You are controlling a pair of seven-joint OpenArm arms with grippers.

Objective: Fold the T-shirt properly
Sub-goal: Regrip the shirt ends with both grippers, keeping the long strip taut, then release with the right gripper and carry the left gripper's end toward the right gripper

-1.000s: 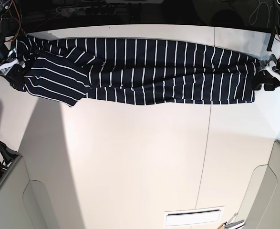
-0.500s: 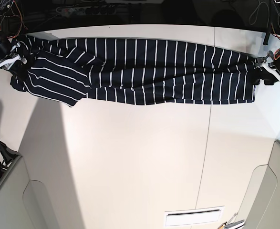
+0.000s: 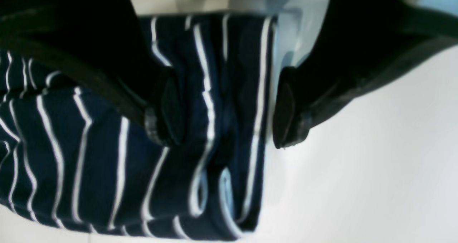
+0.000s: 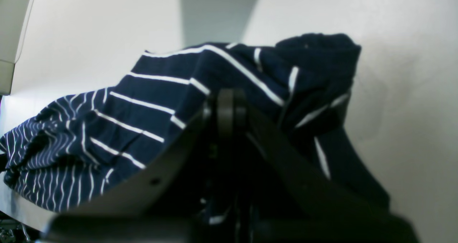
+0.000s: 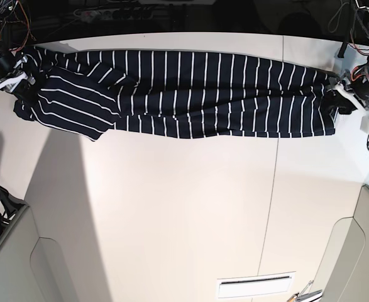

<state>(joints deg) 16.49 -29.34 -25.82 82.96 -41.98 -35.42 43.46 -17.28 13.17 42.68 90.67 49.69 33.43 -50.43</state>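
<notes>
no readable label on the t-shirt (image 5: pixel 190 94); left hand (image 3: pixel 225 117) released, right hand (image 4: pixel 229 107) clenched on it.

Dark navy T-shirt (image 5: pixel 190 94) with thin white stripes, on a plain white table (image 5: pixel 184 214).

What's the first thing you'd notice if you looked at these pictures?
A long stripy T-shirt stretched in a band across the far side of the white table. A robot hand sits at each end: the left hand is open around the shirt's edge, and the right hand is pinched shut on bunched cloth.
</notes>
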